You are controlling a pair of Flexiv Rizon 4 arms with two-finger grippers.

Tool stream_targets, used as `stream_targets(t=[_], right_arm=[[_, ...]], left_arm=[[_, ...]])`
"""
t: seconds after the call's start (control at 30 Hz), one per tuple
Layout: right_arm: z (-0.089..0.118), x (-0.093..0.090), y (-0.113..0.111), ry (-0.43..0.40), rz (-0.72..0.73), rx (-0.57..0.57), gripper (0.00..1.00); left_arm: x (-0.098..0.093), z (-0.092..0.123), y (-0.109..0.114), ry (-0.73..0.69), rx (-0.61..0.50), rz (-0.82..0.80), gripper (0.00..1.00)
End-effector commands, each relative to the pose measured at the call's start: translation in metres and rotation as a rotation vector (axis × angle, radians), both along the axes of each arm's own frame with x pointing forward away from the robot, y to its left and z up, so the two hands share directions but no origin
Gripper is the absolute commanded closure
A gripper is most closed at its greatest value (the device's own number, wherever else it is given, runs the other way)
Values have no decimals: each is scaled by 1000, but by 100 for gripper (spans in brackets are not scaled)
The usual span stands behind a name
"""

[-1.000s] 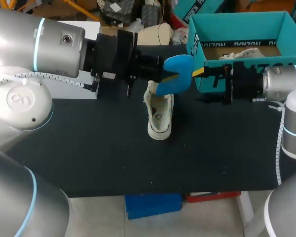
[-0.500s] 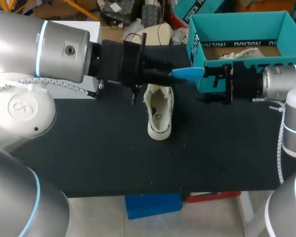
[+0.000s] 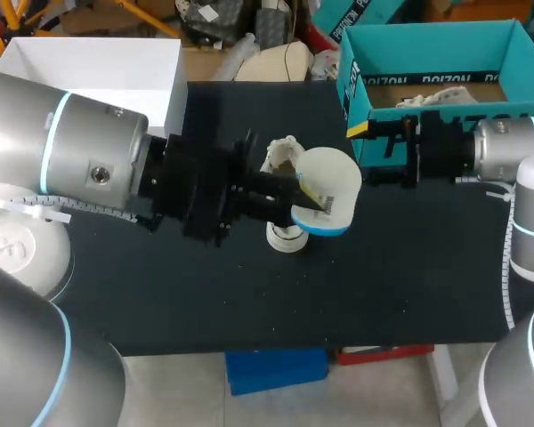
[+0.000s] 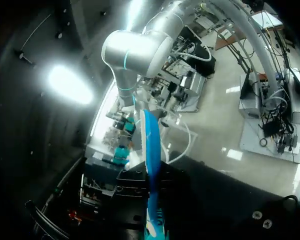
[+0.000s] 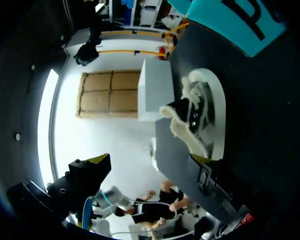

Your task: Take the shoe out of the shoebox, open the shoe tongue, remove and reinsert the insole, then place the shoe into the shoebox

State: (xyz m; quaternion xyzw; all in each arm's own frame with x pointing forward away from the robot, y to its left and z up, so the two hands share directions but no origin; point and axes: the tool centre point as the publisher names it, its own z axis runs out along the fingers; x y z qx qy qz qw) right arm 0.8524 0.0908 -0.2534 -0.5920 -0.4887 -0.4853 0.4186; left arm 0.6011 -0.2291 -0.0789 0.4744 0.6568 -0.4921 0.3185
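Note:
A white high-top shoe (image 3: pixel 281 162) stands on the black table (image 3: pixel 400 267), its heel toward the front edge. My left gripper (image 3: pixel 301 199) is shut on the insole (image 3: pixel 327 197), white on top with a blue rim, held flat over the shoe's right side. In the left wrist view the insole (image 4: pixel 150 160) shows edge-on, clamped in my left gripper (image 4: pixel 153 222). My right gripper (image 3: pixel 367 149) stands open beside the teal shoebox (image 3: pixel 436 40), right of the shoe. The right wrist view shows the shoe (image 5: pixel 204 116) ahead of the wide-open right gripper (image 5: pixel 149 161), touching nothing.
A second pale shoe (image 3: pixel 434 96) lies inside the teal shoebox at the back right. A white box (image 3: pixel 98 67) stands at the back left, also visible as the white box (image 5: pixel 155 90) beyond the shoe.
My left arm has drawn back toward the front left and come lower, turning the insole from edge-on to flat, white side up, over the shoe's right side. The right arm has not moved.

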Motion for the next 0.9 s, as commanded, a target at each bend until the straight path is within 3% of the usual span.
stream_targets(t=[0.03,0.2,0.9], right_arm=[[-1,0,1,-1,-3,0,0],[-1,0,1,-1,-3,0,0],[-1,0,1,-1,-3,0,0]], left_arm=[[-25,-80,42,-246,-93,79,100],[-14,-124,47,-257,-79,124,100],[-14,-124,47,-257,-79,124,100]])
